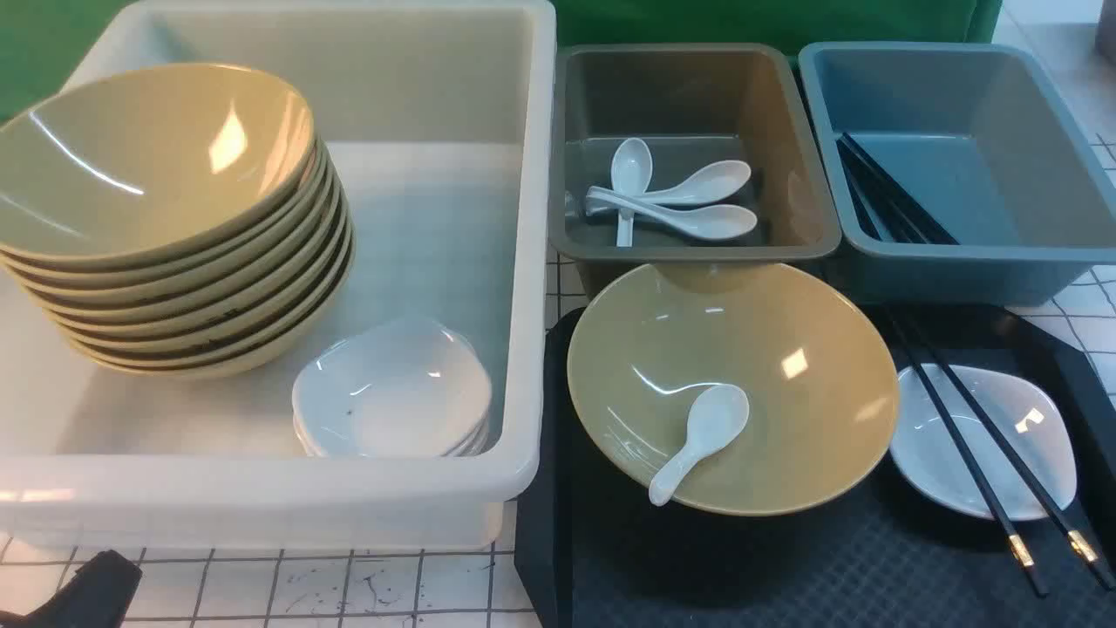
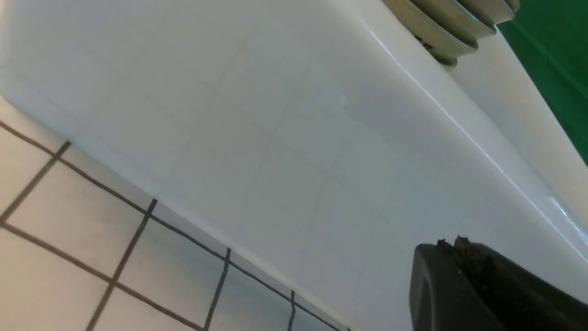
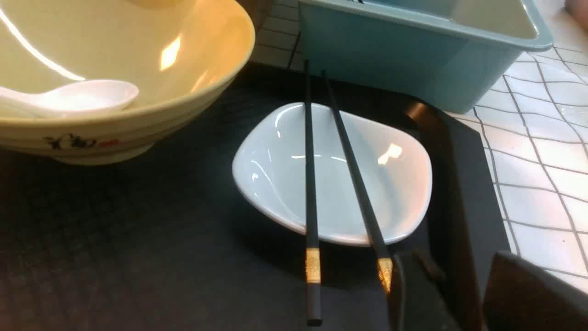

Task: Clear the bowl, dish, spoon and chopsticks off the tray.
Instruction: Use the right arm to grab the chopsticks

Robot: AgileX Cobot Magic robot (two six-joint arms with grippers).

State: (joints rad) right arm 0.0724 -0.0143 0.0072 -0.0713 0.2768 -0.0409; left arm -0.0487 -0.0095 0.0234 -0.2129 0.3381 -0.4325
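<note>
Right hand (image 3: 448, 276) hung low over the right-hand rim of the tray (image 1: 785, 567), its two dark fingers spread apart and pinching nothing. The chopsticks (image 3: 310, 193) lay just beside it, and the gold band of the nearer stick sat right next to one finger (whether they touched, I could not tell). Both sticks lay across the dish (image 3: 275, 174), resting on its rims, with their thick ends jutting past its near edge toward the hand and their thin ends pointing at the blue bin (image 1: 959, 257). The dish sat on the tray's right side, just ahead of the hand. The bowl (image 1: 767, 349) stood on the tray to the dish's left, farther from the hand, and the spoon (image 1: 702, 436) lay inside it with its handle leaning on the near rim.

The left hand (image 2: 452, 250) was pressed together and empty, low over the gridded table (image 1: 349, 593) beside the outer wall of the white tub (image 1: 261, 501), well apart from everything on the tray. In the tub stood a stack of bowls (image 1: 157, 157) and a few dishes (image 1: 392, 392). More spoons lay in the grey bin (image 1: 697, 253).
</note>
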